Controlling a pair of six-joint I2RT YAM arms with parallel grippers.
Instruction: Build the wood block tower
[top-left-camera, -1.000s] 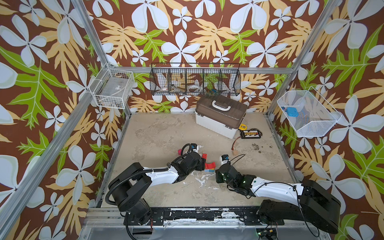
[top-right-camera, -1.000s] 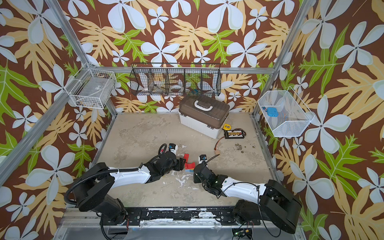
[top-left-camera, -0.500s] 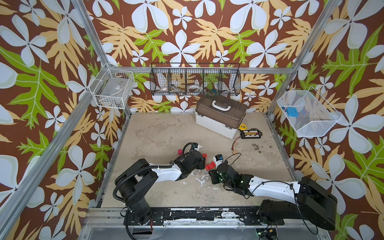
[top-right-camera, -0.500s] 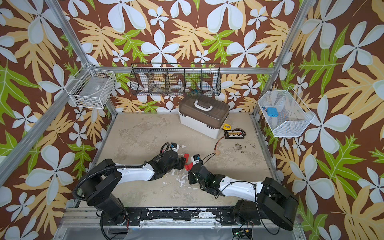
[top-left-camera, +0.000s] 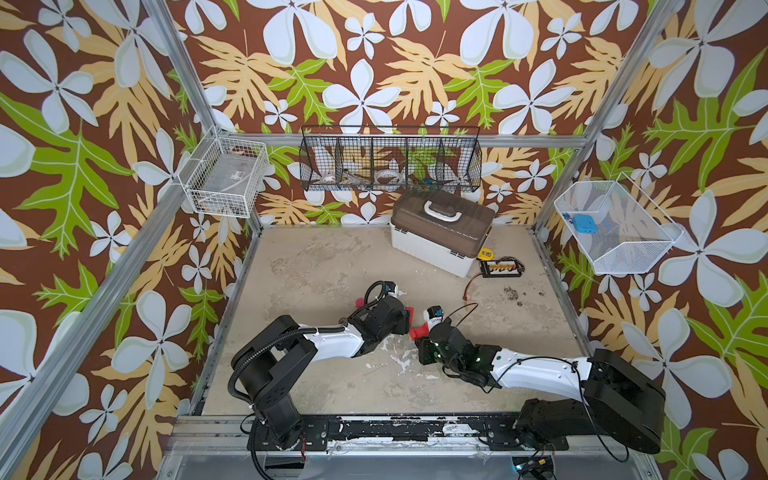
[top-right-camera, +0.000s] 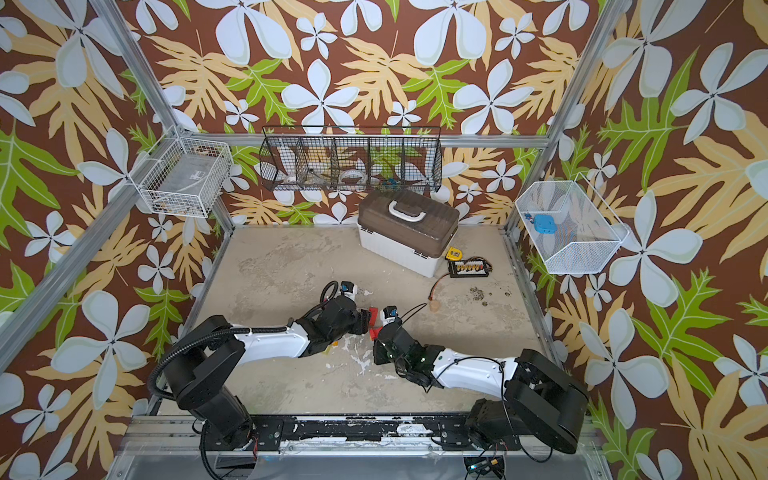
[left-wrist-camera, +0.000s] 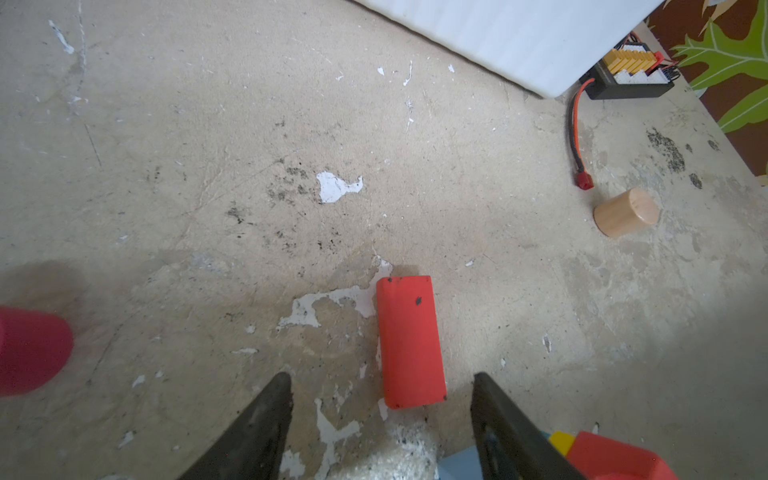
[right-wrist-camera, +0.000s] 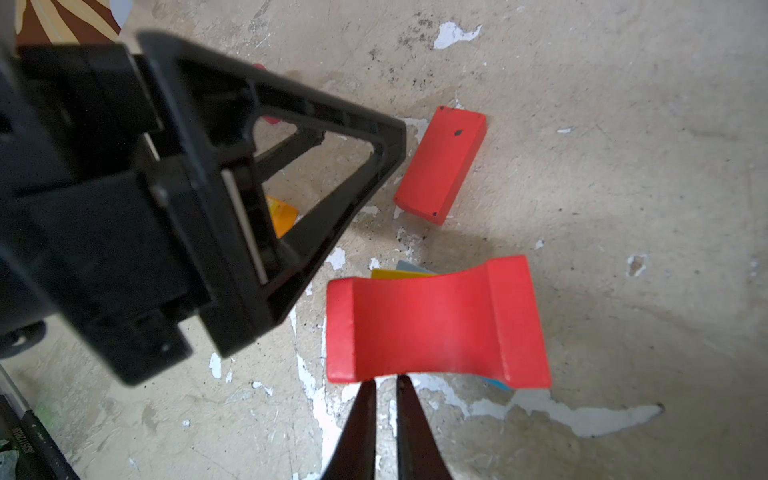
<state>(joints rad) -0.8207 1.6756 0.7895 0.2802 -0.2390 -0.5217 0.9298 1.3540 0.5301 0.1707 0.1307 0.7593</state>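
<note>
Arch (right-wrist-camera: 432, 324) sits on yellow piece (right-wrist-camera: 395, 274)

Left fingers (left-wrist-camera: 257, 428) spread, empty, a flat red block (left-wrist-camera: 409, 340) on the desk (left-wrist-camera: 208, 166) ahead between them. Right fingers (right-wrist-camera: 357, 424) nearly pinched together, gripping nothing visible, tips at the red arch's edge.

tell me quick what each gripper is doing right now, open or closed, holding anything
Left gripper: open, empty, red rectangular block lying partly between its tips.
Right gripper: almost shut, empty, tips at the red arch block edge.
</note>
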